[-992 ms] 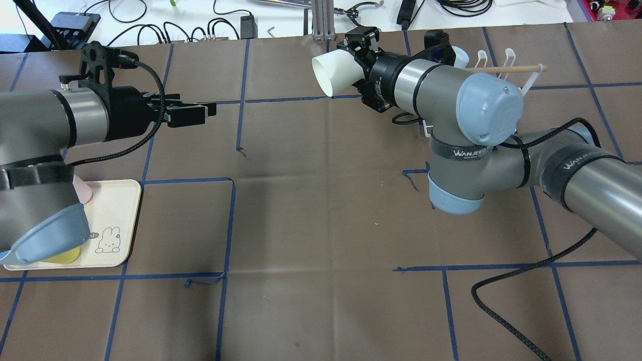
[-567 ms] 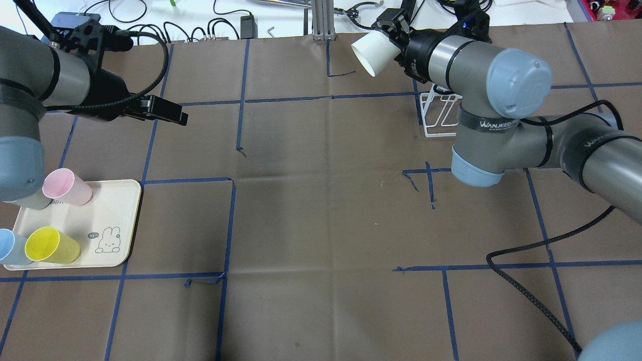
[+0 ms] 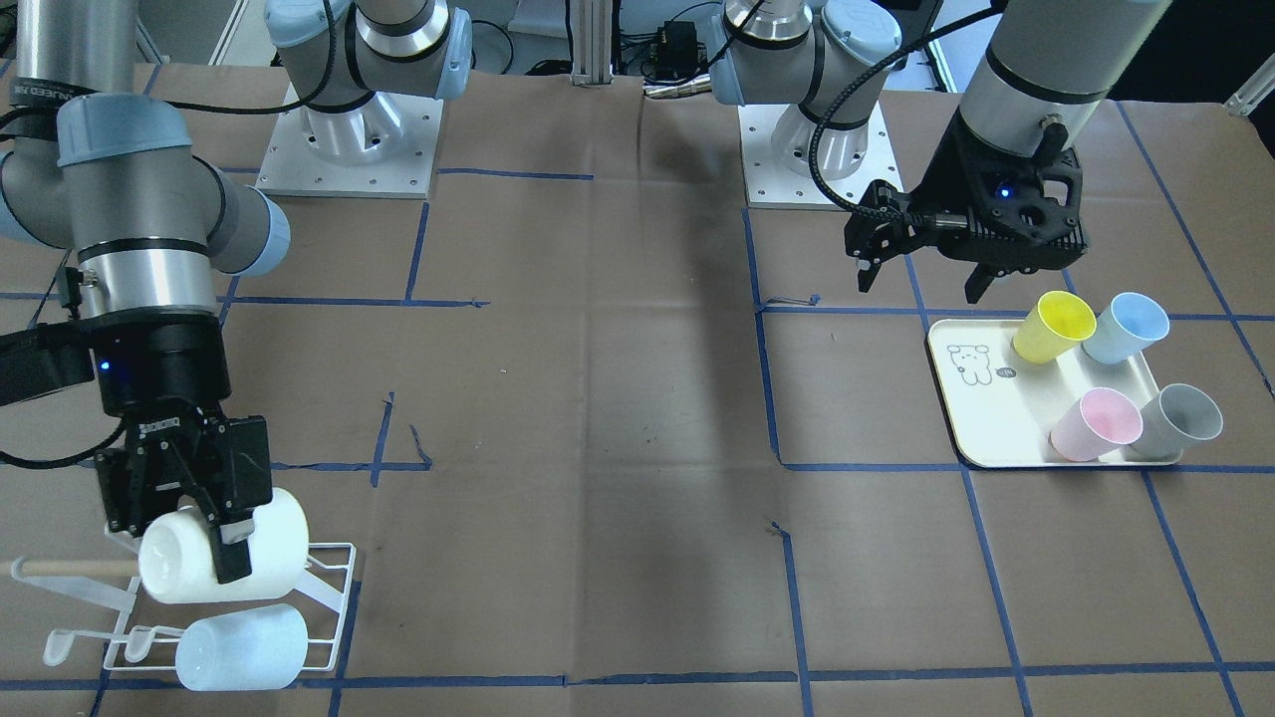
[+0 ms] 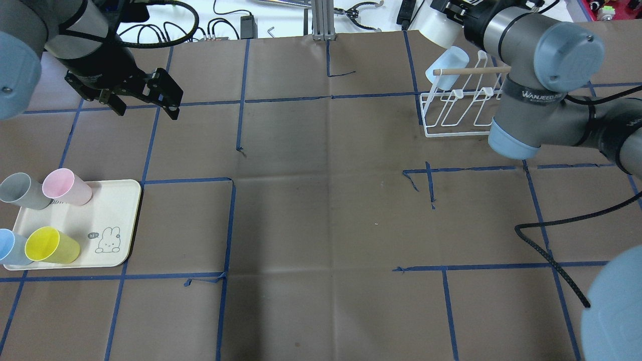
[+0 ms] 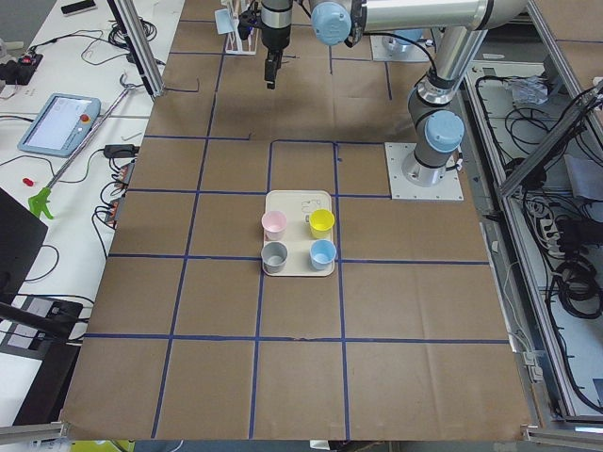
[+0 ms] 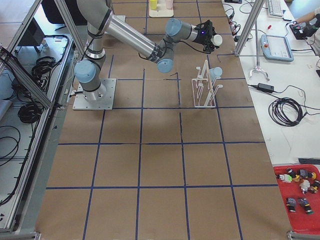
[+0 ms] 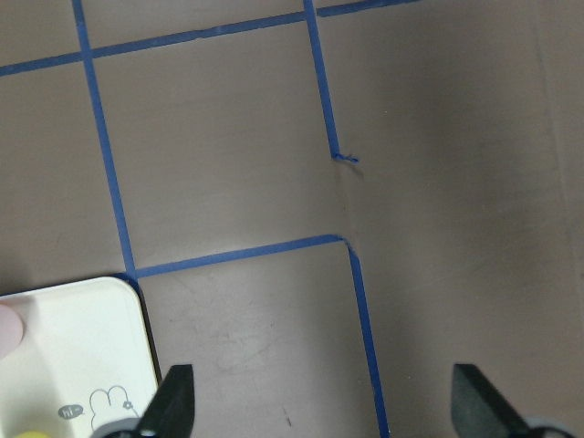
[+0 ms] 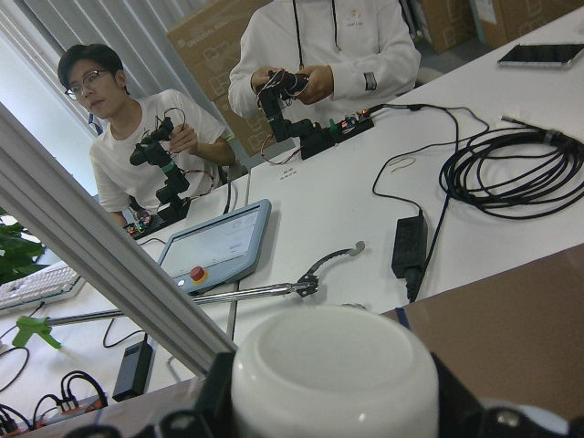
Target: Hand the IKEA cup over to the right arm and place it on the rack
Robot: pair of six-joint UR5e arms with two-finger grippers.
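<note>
Placing step: my right jaws pinch the white IKEA cup just over the rack, my left jaws spread empty; next I line it up, seat it, release.

1. I am seeing the right arm showing grey-silver tubes, pale blue joint caps and a black band reading WANJEED.
2. A thin black cable is trailing from it.
3. The left arm is wearing the same colours, plus a thick ribbed black hose.
4. The right gripper and left gripper are looking black and two-fingered, with blue lights glowing above them.
5. Screws are dotting the silver base plates.
</note>
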